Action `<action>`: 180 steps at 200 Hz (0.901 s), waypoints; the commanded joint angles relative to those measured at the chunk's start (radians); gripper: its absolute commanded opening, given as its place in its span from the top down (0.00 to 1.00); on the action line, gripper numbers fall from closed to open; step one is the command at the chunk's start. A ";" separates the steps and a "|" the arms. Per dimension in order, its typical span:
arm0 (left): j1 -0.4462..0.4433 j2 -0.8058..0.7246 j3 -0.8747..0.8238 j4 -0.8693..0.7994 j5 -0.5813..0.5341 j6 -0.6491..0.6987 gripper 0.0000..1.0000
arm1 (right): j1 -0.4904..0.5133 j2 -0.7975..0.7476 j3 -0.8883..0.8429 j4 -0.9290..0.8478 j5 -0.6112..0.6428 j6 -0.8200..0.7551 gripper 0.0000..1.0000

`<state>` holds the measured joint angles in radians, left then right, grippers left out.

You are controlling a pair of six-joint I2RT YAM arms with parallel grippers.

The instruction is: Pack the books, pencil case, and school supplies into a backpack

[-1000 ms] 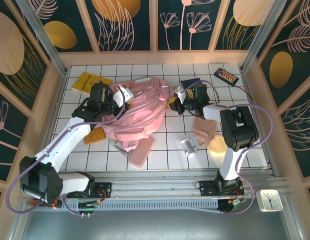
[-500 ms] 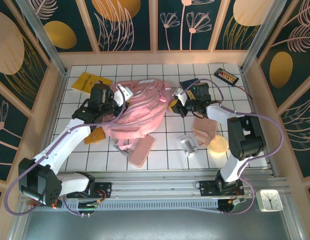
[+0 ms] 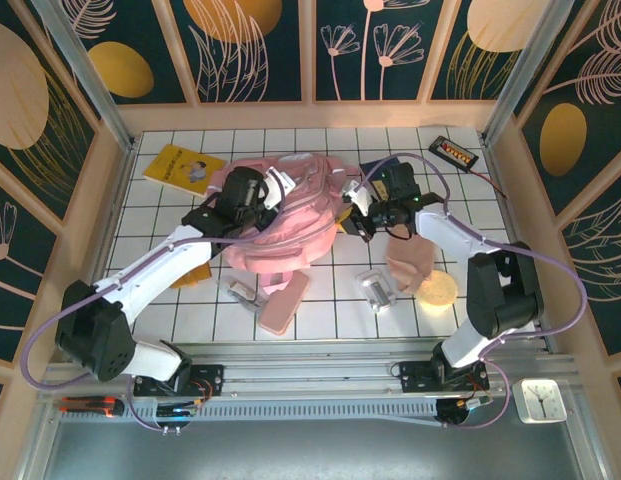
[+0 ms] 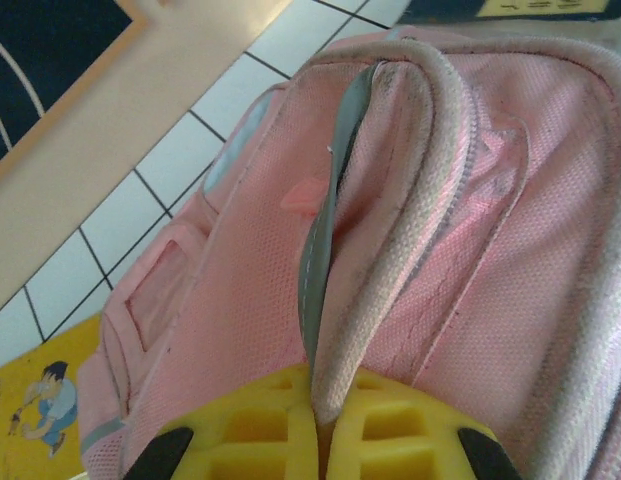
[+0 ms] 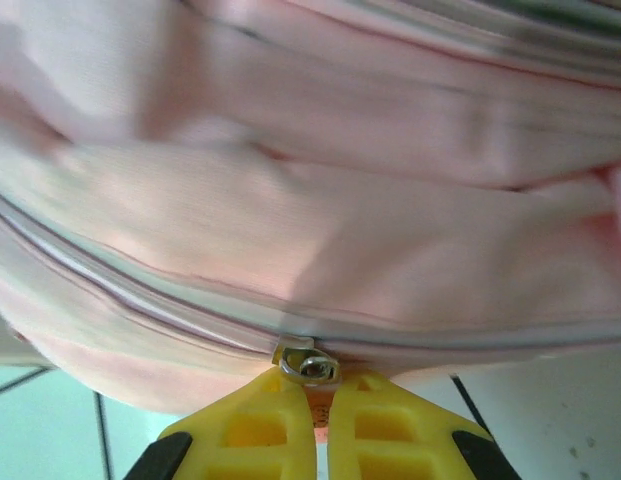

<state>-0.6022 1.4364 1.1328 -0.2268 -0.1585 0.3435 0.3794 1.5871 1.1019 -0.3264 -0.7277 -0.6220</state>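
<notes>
We hold the soft, limp pink backpack (image 3: 290, 235), lying just beyond the pencil case (image 3: 282, 303), with left gripper (image 4: 320, 440) clenched on the piped edge of its opening and right gripper (image 5: 318, 425) pinching its zip pull (image 5: 308, 367), probably the firmest holds on such floppy fabric.

Overhead camera looks steeply down on the backpack (image 3: 290, 240) from the near side, well back. Both wrist cameras sit tight against it: left at the opening's edge, right at a zip (image 5: 308, 365).
</notes>
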 commanded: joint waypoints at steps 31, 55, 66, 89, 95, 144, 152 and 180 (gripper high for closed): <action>-0.087 0.129 0.197 0.045 -0.193 -0.191 1.00 | 0.138 -0.048 0.068 -0.130 0.135 0.310 1.00; -0.107 0.196 0.275 -0.012 -0.215 -0.247 1.00 | 0.148 -0.047 0.088 -0.161 0.230 0.535 1.00; -0.111 0.229 0.317 -0.048 -0.231 -0.288 1.00 | 0.143 -0.054 0.088 -0.157 0.279 0.656 1.00; -0.115 0.302 0.413 -0.130 -0.235 -0.382 1.00 | 0.134 -0.082 0.051 -0.088 0.276 0.929 1.00; -0.118 0.318 0.436 -0.147 -0.241 -0.391 1.00 | 0.127 -0.095 0.036 -0.059 0.264 0.990 1.00; -0.129 0.358 0.517 -0.211 -0.354 -0.351 1.00 | 0.029 -0.177 0.078 -0.085 0.145 1.081 1.00; -0.128 0.366 0.532 -0.227 -0.369 -0.352 1.00 | 0.011 -0.178 0.101 -0.125 0.118 1.065 1.00; -0.130 0.405 0.612 -0.283 -0.367 -0.384 1.00 | -0.002 -0.171 0.112 -0.148 -0.014 1.072 1.00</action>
<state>-0.7353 1.8095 1.6516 -0.4984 -0.4397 0.0063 0.3798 1.4483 1.1809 -0.4309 -0.5777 0.4110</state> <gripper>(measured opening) 0.045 0.070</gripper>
